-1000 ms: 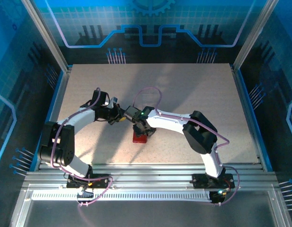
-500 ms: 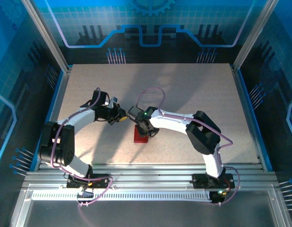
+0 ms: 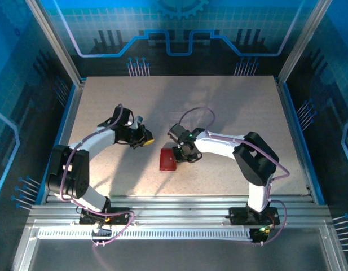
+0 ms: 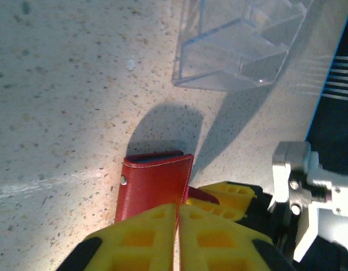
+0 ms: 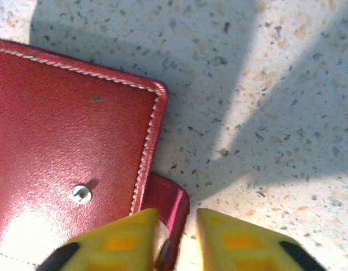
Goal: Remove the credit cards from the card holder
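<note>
The red card holder (image 3: 168, 160) lies closed and flat on the table; its snap stud shows in the right wrist view on the cover (image 5: 72, 130). The credit cards are hidden. My right gripper (image 5: 175, 213) straddles the holder's small clasp tab (image 5: 172, 195), jaws a little apart. The left finger is against the tab, and a sliver of table shows before the right finger. That gripper (image 3: 178, 153) sits at the holder's right edge. My left gripper (image 4: 177, 206) is shut with nothing in it, just up-left of the holder (image 4: 154, 183) and apart from it (image 3: 146, 137).
A clear plastic tray (image 4: 236, 42) with stepped compartments stands on the speckled table beyond the holder in the left wrist view. The right arm's white link (image 3: 219, 144) stretches over the table's middle. Blue rails (image 3: 292, 124) border the table.
My right gripper slid right off the top of the card holder to its clasp edge and its jaws narrowed. My left gripper stayed about where it was.
</note>
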{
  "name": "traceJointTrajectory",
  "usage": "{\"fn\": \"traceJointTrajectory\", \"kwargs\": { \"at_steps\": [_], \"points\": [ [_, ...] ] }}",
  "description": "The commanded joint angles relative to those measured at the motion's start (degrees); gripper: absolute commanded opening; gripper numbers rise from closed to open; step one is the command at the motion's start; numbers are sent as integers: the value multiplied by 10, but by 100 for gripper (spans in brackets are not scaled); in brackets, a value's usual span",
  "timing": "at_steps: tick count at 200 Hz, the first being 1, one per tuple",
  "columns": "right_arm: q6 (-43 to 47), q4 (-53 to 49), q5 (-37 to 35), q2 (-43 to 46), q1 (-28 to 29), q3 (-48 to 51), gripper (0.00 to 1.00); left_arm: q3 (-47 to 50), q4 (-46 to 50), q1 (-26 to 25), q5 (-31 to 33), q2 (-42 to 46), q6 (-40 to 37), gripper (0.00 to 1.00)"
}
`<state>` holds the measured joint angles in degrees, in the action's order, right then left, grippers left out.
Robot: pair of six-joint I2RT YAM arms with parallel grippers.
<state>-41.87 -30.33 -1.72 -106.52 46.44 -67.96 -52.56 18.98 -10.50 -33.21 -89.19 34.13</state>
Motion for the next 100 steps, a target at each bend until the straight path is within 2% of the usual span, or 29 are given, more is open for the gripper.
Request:
{"fn": "traceJointTrajectory", "kwargs": {
  "at_steps": [1,38,59,100],
  "points": [
    [-29,86,80,24,-18,36,17,-38,60,-32,40,-6,-27,18],
    [-40,150,129,35,-31,77,8,-72,113,-84,85,-23,-36,35],
    [-54,205,160,43,-38,109,4,-88,141,-108,117,-31,-38,40],
    [-136,402,246,45,-51,195,0,-103,187,-139,175,-34,-40,48]
  ]
}}
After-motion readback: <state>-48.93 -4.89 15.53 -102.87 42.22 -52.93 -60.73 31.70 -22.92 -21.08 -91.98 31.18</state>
